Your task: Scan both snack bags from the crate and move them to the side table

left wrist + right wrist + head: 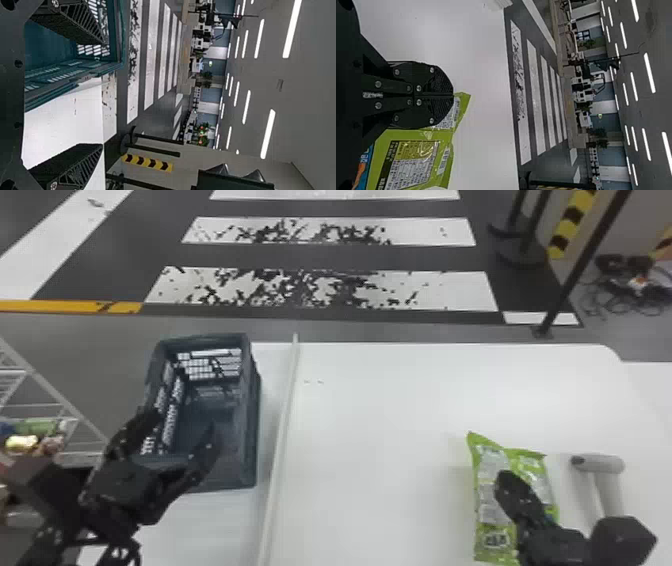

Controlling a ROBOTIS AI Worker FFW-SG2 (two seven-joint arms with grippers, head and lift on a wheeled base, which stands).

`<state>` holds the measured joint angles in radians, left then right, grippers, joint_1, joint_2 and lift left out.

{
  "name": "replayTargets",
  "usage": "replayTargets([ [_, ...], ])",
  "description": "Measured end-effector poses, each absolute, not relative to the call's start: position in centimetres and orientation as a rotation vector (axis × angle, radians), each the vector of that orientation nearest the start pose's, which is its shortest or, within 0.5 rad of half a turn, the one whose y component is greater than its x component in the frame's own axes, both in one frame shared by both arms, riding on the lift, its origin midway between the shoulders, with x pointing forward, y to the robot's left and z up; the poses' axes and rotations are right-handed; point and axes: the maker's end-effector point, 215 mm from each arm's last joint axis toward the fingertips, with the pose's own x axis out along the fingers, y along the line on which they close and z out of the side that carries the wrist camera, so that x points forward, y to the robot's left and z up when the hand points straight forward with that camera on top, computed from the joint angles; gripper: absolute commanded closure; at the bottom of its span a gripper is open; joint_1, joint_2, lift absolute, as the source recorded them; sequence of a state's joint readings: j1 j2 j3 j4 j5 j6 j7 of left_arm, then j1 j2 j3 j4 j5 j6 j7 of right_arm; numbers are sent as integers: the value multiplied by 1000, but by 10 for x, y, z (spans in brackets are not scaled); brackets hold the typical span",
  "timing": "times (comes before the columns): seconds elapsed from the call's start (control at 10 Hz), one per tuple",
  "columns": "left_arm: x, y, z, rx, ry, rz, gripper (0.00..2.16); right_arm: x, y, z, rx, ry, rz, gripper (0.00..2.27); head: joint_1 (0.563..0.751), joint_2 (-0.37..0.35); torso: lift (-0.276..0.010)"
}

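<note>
The right end effector (pixel 452 95) is pressing its fingers together over the green bag or bags (pixel 492 495) lying towards the table's (pixel 380 415) near right corner. I cannot tell whether it is pinching any film — if it is catching only a thin edge, a bag could be slipping during a lift. Whether there is one bag or several overlapping is hard to judge (I cannot tell where one would be ending); if they are overlapping, one could be dragging another or covering its code. The scanner (pixel 607 464) is lying just beside all this, risking a knock if the arm is swinging wide.

The crate (pixel 252 415) is standing at the table's left edge, its slatted walls and part of its dark inside showing. The left end effector (pixel 181 427) is holding its fingers spread over the crate's near end — a low sideways move could be hooking a wall. Beyond that edge, a wire rack (pixel 62 401) is carrying colourful packs (pixel 31 438).
</note>
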<state>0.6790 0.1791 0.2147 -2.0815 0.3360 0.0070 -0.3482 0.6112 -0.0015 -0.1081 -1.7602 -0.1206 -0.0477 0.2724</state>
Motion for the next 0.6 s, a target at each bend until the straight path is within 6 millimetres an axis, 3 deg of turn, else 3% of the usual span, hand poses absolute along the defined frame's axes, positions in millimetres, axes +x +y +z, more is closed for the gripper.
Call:
replayTargets([
  [0.6,384,282,-362,-83,123,-246,70,356,-259,-522,71,318,106,2243,695,36,-29],
])
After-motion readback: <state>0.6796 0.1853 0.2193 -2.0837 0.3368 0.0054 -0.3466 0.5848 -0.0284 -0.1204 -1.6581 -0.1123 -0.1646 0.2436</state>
